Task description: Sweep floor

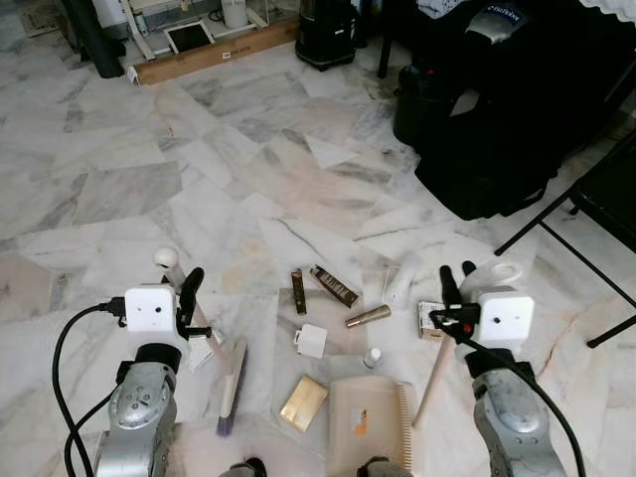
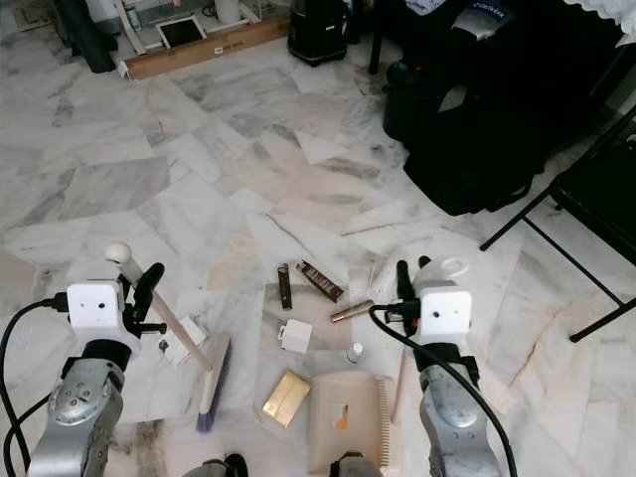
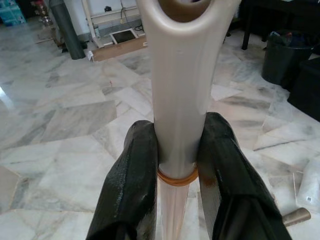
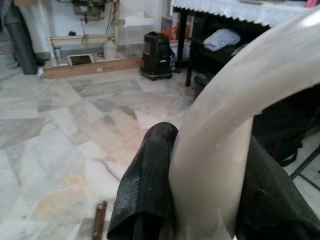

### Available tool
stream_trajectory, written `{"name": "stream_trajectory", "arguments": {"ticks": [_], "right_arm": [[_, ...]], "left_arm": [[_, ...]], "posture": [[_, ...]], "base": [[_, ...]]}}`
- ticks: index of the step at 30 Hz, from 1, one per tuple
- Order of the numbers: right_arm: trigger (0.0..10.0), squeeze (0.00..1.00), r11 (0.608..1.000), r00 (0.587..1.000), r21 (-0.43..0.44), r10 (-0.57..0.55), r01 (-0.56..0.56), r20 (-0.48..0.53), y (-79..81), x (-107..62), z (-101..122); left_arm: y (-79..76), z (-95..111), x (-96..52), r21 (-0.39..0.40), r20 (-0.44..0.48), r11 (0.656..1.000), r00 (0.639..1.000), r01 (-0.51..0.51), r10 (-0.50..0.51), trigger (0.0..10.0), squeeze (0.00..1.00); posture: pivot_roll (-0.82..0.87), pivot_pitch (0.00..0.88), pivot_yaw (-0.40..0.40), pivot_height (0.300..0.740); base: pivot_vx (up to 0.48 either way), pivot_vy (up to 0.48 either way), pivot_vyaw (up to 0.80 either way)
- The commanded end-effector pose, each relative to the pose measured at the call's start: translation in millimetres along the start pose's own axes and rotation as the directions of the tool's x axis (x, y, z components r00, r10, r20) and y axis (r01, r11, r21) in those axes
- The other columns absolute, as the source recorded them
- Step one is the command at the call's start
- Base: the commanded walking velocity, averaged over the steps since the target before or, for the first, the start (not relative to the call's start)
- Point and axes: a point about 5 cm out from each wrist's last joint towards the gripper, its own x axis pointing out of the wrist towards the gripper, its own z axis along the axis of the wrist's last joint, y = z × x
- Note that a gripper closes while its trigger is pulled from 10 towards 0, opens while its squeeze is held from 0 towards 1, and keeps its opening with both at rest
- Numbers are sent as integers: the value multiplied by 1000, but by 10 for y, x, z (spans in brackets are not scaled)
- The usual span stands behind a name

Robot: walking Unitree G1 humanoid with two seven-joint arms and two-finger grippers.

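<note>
Nearest the head camera lies the cream dustpan (image 1: 370, 417), flat on the marble floor (image 1: 199, 179) between the two arms, its toothed edge to the robot's right. The left gripper (image 1: 185, 294) is clamped on the pale handle of the small broom (image 2: 189, 353); in the left wrist view both black fingers (image 3: 131, 175) press against the handle's sides just above an orange ring. The broom slants down to its purple bristles on the floor beside the dustpan. The right gripper (image 1: 455, 283) is closed around the dustpan's long cream handle (image 1: 435, 378), whose looped top shows between its fingers (image 4: 145, 170) in the right wrist view. Both silver forearms reach forward and up, wrists raised. Scattered ahead of the dustpan are a gold box (image 1: 303, 401), a white cube (image 1: 311, 340), brown sticks (image 1: 334, 285) and a gold tube (image 1: 368, 317).
</note>
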Motion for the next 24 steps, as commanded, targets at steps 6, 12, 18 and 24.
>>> {"name": "stream_trajectory", "arguments": {"ticks": [6,12,18,24], "right_arm": [[10000,0,999,999,-4,-34,34,28,-50,-15,89],[10000,0,1000,999,4,-28,28,28,-38,-12,105],[10000,0,1000,999,11,-16,16,29,-10,-6,110],[10000,0,1000,1000,17,-7,7,28,2,-1,110]], "left_arm": [[32,9,13,14,19,1000,1000,-11,11,10000,0],[55,20,17,21,24,1000,1000,-19,19,10000,0],[58,23,22,22,26,999,999,-23,22,10000,0],[55,28,24,24,29,999,999,-26,26,10000,0]], "posture": [[-89,217,9,740],[-86,216,9,740],[-85,215,8,740],[-83,207,5,740]], "base": [[0,-344,0],[0,-371,0],[0,-368,0],[0,-117,0]]}}
